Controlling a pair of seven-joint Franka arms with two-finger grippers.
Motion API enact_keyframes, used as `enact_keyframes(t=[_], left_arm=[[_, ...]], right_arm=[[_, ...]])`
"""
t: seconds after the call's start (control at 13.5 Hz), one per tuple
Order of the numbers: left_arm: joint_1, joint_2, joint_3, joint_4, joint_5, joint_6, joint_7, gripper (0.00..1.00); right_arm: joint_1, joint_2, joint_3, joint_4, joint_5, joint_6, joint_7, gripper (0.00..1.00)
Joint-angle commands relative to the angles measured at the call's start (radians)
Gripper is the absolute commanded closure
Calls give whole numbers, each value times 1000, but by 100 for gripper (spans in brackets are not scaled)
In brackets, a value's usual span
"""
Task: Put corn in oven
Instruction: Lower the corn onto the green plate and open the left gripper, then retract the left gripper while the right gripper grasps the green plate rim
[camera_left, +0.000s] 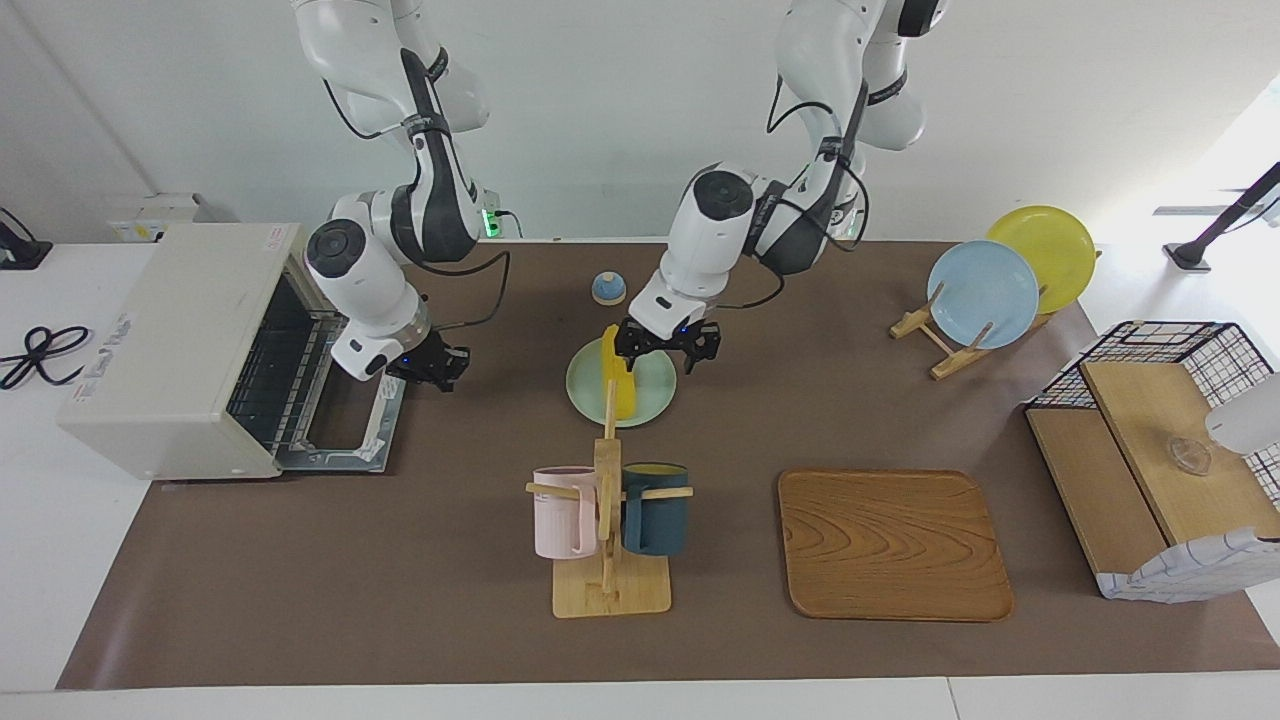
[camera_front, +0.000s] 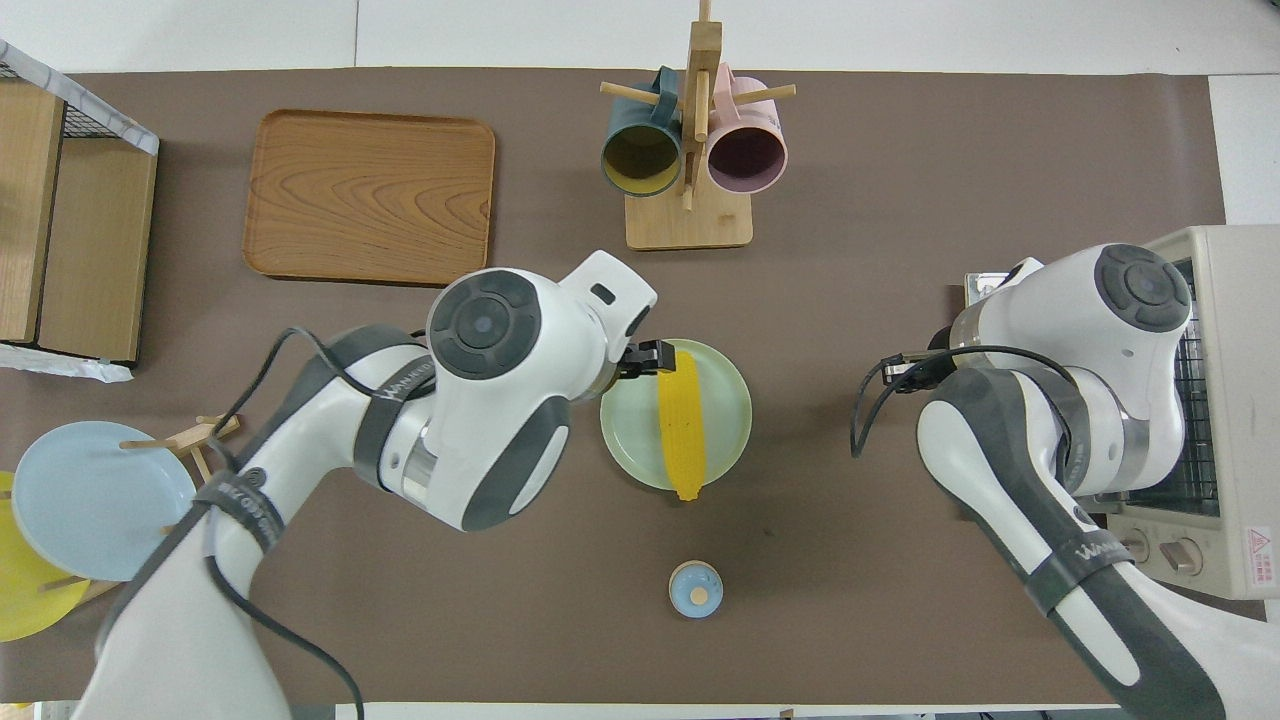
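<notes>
The corn (camera_left: 617, 378) is a yellow cob lying on a pale green plate (camera_left: 650, 385) mid-table. One tip reaches past the plate's rim nearest the robots. It also shows in the overhead view (camera_front: 682, 420). My left gripper (camera_left: 662, 353) is open and empty. It hangs just above the plate's edge, beside the corn toward the left arm's end. The off-white oven (camera_left: 170, 340) stands at the right arm's end. Its door (camera_left: 340, 440) lies open and flat, and the wire rack shows inside. My right gripper (camera_left: 430, 365) hovers by the open door's edge.
A wooden mug rack (camera_left: 608, 520) with a pink and a dark blue mug stands farther from the robots than the plate. A wooden tray (camera_left: 890, 545), a plate rack (camera_left: 985, 290), a wire basket (camera_left: 1150, 450) and a small blue knob (camera_left: 608, 288) are also there.
</notes>
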Motion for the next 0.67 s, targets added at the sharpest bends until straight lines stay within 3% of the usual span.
enact_keyframes(t=[0.0,0.22,0.37,0.52,0.59], left_arm=[[110,-76,1,71,7,-165,29,0],[289,-133,6,155,62,-305,137,0],[389,-171,7,157,82,-351,252,0],[449,-197,7,157,134,-385,335,0],[471,-208,7,156,142,-413,367,0]], right_arm=[[116,-21,-3,33,19,-28,143,92],[292,-2,-1,103,2,10,321,69],[406,45,-3,189,-27,0,420,66],[507,172,-1,346,-133,-48,599,66],[573,277,-1,460,-189,-82,693,66]])
